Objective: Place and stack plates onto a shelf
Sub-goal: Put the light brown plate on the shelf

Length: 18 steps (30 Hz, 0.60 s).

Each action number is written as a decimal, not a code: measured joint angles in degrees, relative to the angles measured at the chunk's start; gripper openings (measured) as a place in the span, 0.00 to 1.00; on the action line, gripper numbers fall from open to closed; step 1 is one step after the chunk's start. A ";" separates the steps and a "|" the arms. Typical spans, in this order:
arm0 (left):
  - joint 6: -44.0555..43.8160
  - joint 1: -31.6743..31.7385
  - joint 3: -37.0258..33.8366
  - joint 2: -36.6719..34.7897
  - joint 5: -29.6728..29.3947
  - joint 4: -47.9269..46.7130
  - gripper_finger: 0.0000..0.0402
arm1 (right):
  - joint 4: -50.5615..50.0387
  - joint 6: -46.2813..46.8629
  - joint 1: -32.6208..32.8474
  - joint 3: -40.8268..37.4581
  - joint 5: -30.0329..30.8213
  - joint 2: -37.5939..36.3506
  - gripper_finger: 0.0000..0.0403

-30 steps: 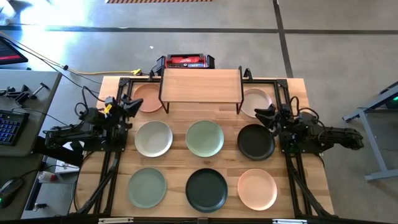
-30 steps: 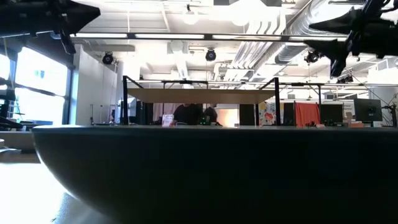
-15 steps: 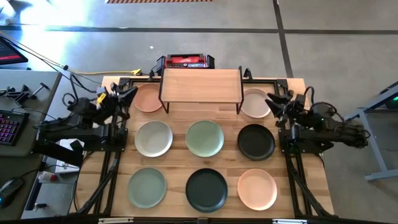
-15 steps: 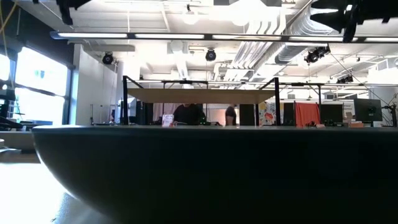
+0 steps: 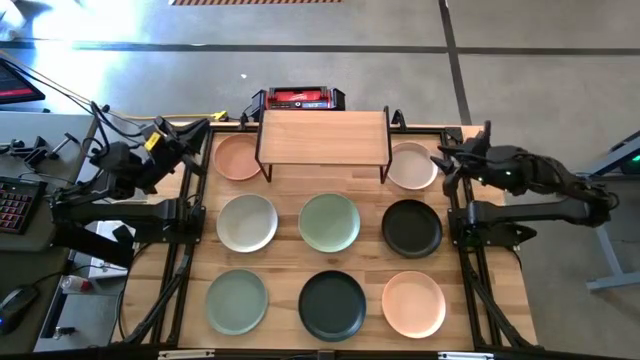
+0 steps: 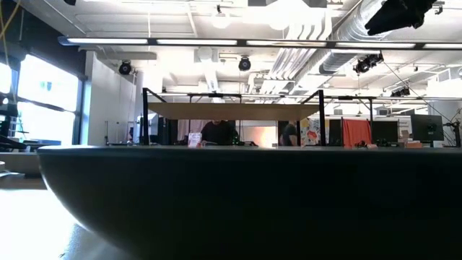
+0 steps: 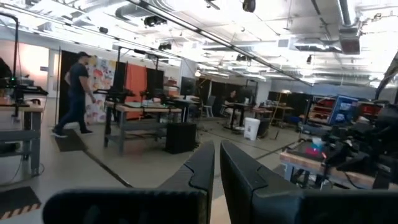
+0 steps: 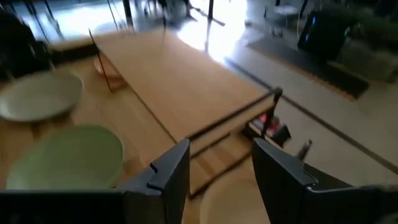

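Several round plates lie flat on the wooden table in front of the shelf (image 5: 323, 135): peach (image 5: 238, 157), white (image 5: 412, 165), pale (image 5: 247, 222), sage green (image 5: 329, 222), black (image 5: 411, 228), sage (image 5: 237, 301), black (image 5: 332, 304), peach (image 5: 413, 304). The shelf stands at the table's far edge on thin black legs with nothing on its top (image 8: 180, 81). My left gripper (image 5: 195, 132) hangs shut and holds nothing, high over the table's far left corner, near the peach plate. My right gripper (image 5: 445, 160) is open above the white plate's edge; its fingers (image 8: 174, 168) frame the shelf's end.
A red and black box (image 5: 303, 98) sits behind the shelf. Black arm frames run along both table sides. In the low view a dark plate (image 6: 238, 195) fills the foreground. People move in the room beyond the table.
Both arms have risen from their low places at the table's sides and drawn toward the far edge. My left gripper has tipped up to about level. My right gripper has tipped to slant down at the shelf. Neither has opened or shut, and no plate has moved.
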 joint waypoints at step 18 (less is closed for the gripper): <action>-5.14 0.00 0.00 0.00 0.09 -7.59 0.04 | -12.04 -0.12 -8.13 -4.85 -14.89 15.30 0.39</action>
